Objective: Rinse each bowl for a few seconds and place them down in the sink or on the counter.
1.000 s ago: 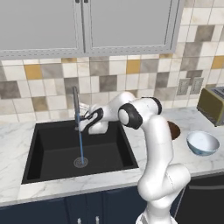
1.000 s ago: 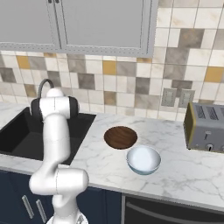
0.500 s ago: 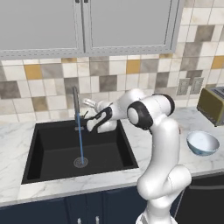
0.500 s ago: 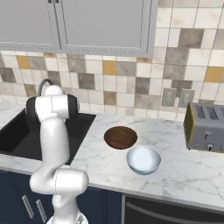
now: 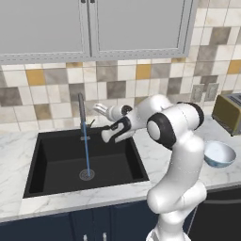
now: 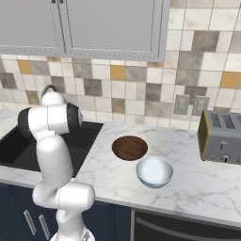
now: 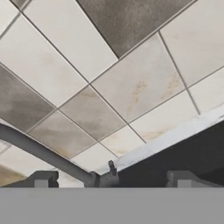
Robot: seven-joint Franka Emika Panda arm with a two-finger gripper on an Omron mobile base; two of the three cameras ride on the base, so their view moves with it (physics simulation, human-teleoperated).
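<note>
My gripper (image 5: 102, 123) is open with nothing in it, held over the back of the black sink (image 5: 52, 155), just right of the thin grey faucet (image 5: 81, 106). A blue stream of water (image 5: 86, 150) runs from the faucet to the drain. In the hand view the open gripper (image 7: 111, 179) straddles the faucet pipe (image 7: 43, 153) and a small lever (image 7: 112, 167). The dark brown bowl (image 6: 130, 147) and the glossy white bowl (image 6: 154, 171) rest on the marble counter (image 6: 188, 188), right of the sink (image 6: 19, 150). The white bowl (image 5: 219, 154) also shows past my arm.
A tan toaster (image 6: 221, 137) stands at the counter's far right, also seen as the toaster (image 5: 228, 113). A tiled wall with an outlet (image 6: 190, 106) rises behind the counter, and grey cabinets (image 5: 94, 28) hang above. Navy cabinet fronts run below the counter.
The jaws have spread from partly closed to wide open. The hand has drawn slightly right of the faucet and the elbow has swung right. Both bowls stay put.
</note>
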